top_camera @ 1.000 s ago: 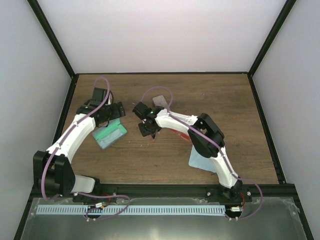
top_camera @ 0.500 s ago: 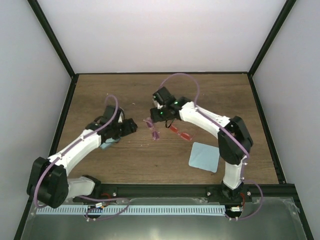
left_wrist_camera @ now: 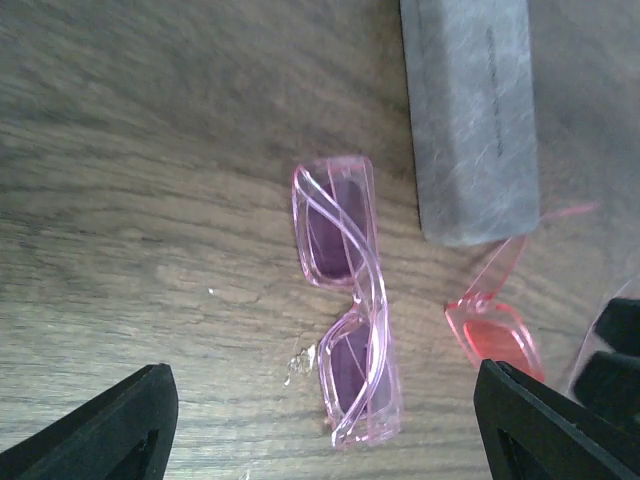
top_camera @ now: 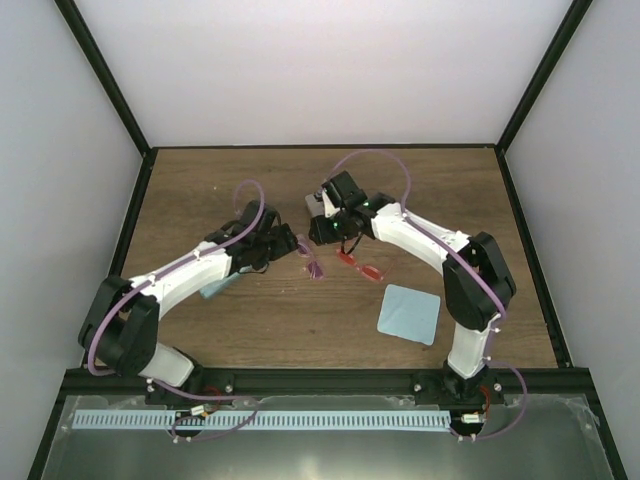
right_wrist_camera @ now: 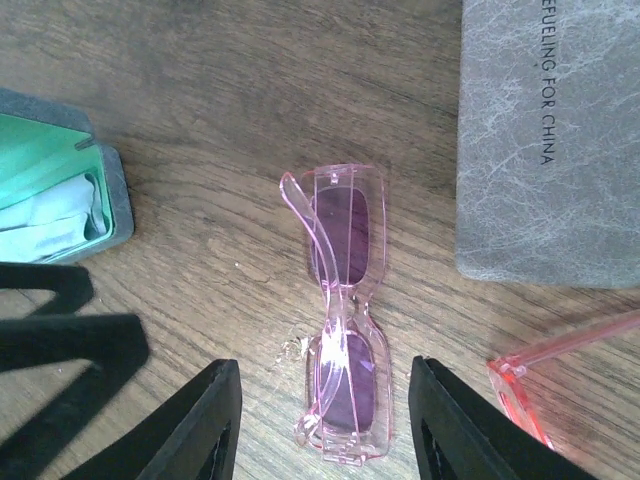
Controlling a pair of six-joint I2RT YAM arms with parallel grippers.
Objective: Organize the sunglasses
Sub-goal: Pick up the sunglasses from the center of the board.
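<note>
Within a second the left gripper (top_camera: 288, 243) has swung off the open green-lined case (right_wrist_camera: 50, 205) to the middle of the counter (top_camera: 250, 330). Its fingers (left_wrist_camera: 100, 425) are spread wide and empty over the folded pink sunglasses (left_wrist_camera: 345, 300), glossy translucent plastic with rectangular violet lenses, flat on the woodgrain. The right gripper (right_wrist_camera: 325, 420) has drawn in above the same pair, fingers likewise parted and holding nothing, beside the closed grey felt-textured case (right_wrist_camera: 545, 140); a pickup looks imminent, while the red-framed sunglasses (left_wrist_camera: 495, 335) and square pale-blue cloth (top_camera: 410, 313) lie further right.
</note>
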